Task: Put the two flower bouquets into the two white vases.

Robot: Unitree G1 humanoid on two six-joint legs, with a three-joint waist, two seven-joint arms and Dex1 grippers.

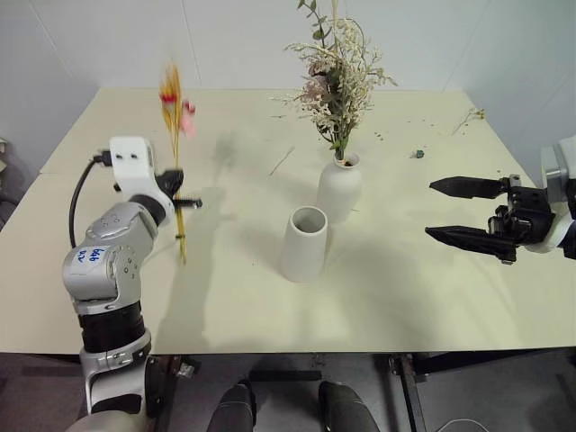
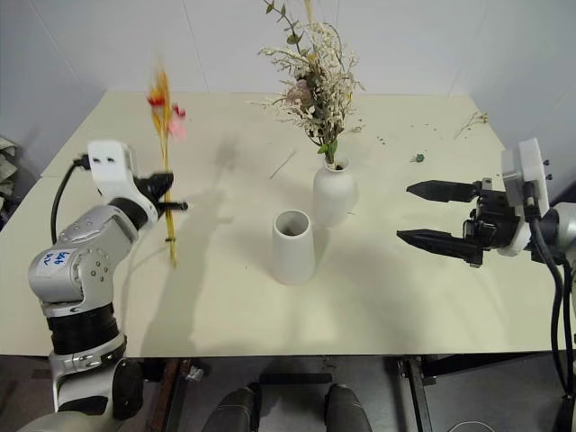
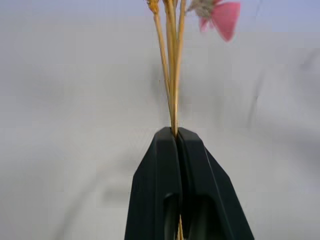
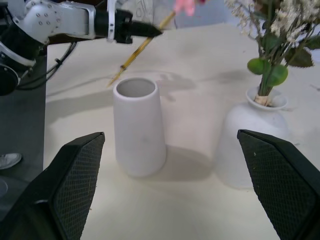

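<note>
Left fingers (image 1: 193, 203): pinching the yellow stalks (image 1: 176, 193) upright above the surface's (image 1: 405, 297) left edge.
Right fingers (image 1: 446, 210): spread, near the right edge.

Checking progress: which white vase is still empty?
The shorter, wide-mouthed tapered white vase; the rounded narrow-necked white vase behind it holds the bushy white-pink bouquet.

The left arm is raised at about nine o'clock of the scene, forearm angled up and forward, and its left gripper (image 1: 189, 203) has both black fingers (image 3: 160, 190) pressed flat together, pinching the slim bundle of yellow stalks (image 1: 176, 162), which it holds upright in the air. The right arm comes in from three o'clock with its wrist bent inward, so the right gripper (image 1: 447, 210) points level toward nine o'clock, its two fingers (image 4: 75, 175) spread wide apart and empty.
</note>
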